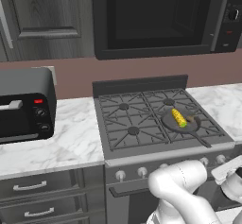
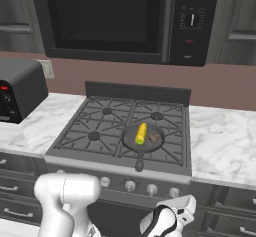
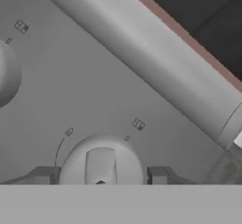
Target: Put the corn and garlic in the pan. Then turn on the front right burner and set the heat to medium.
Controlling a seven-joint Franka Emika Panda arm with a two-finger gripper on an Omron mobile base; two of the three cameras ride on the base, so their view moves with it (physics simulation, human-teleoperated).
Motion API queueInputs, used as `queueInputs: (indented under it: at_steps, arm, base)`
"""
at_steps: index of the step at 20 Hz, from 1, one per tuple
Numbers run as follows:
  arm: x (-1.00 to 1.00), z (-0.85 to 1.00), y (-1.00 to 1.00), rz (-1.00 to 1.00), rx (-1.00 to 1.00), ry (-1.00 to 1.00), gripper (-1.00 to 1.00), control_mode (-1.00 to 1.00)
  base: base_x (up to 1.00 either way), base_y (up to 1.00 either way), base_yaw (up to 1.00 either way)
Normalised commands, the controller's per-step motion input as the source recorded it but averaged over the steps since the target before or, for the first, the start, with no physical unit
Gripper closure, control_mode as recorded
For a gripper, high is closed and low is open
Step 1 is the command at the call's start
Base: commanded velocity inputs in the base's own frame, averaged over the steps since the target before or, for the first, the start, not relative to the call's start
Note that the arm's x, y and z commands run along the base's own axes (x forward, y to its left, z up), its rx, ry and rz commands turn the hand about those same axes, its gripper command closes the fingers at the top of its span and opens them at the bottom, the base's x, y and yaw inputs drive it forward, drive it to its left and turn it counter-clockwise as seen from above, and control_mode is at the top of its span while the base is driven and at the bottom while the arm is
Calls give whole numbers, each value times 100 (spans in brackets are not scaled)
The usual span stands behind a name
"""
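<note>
The corn [image 1: 179,117] [image 2: 141,132], a yellow cob, lies in the pan [image 1: 168,122] [image 2: 129,140]. Beside it in the pan rests the small tan garlic [image 1: 190,119] [image 2: 154,138]. The pan stands over the front right burner, which it hides, with its thin handle [image 2: 139,162] pointing toward the stove's front edge. My gripper [image 3: 101,176] is low at the stove's front panel. It is open around a round silver knob [image 3: 101,164], with one dark fingertip [image 3: 45,175] at each side of it.
A second knob [image 3: 7,74] sits further along the panel, and the stove top's rounded front edge runs just past the knobs. On the counter left of the stove stands a toaster oven [image 1: 23,107]. A black microwave [image 2: 115,18] hangs above.
</note>
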Motion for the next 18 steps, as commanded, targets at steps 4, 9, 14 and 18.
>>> queueInputs:
  at_steps: [4,9,14,18]
  arm:
    - [0,0,0,-13,-20,-4,100,-100]
    - [0,0,0,-13,-19,-6,100,-100]
    - [0,0,0,-12,-19,-5,100,-100]
    - [0,0,0,-12,-19,-4,100,-100]
  base:
    - [0,0,0]
    - [0,0,0]
    - [0,0,0]
    - [0,0,0]
